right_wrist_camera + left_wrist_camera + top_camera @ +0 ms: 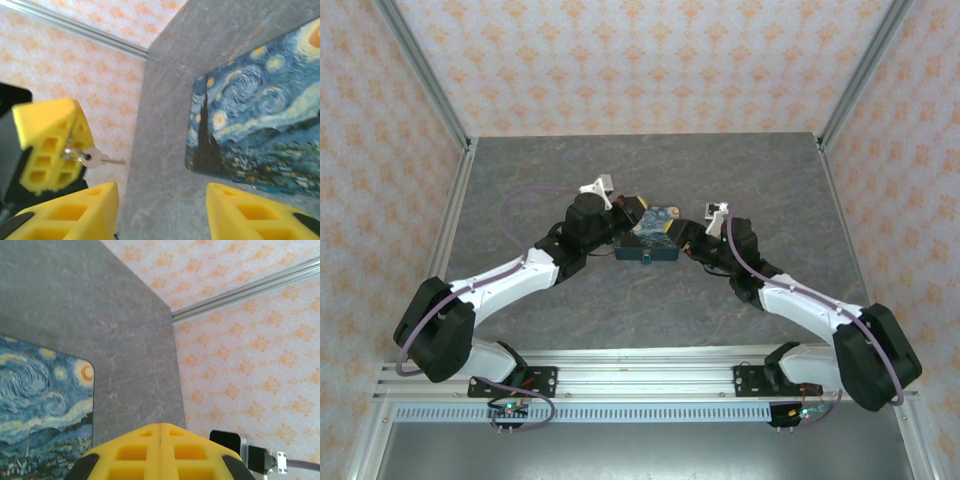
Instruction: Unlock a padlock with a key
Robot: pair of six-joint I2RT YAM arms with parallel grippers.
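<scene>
Yellow honeycomb-foam fingers of the right gripper [162, 212] sit at the bottom of the right wrist view. Its jaws are parted with bare grey stone-look table top [160, 115] between them, nothing held. Just left is the left gripper [50, 145], same yellow foam, pads pressed together. A small metal ring [74, 153] is pinched at their seam, and a thin pale silvery metal key [102, 160] sticks out sideways from it, blade toward the box. Left wrist view agrees: pads meet with no gap.

Flat dark-blue swirl-painted box [260, 125] lies on the table right of the key, apart from it. From overhead both arms converge on that box. A small blue block with a round face at the box's near edge is probably the tiny blue padlock [647, 256]. It is too small to be sure, and the shackle is not readable.

Step in hand, as I judge it: pass the key from the left gripper to the right, in the air. To do it well, the right gripper should close on the key held out by the left gripper. The left should hold the key still until the right grips it, then let go. Risk: the grip is at the ring, so the key may pivot on contact. Go slow, and regrip on the key's head if it swings.
</scene>
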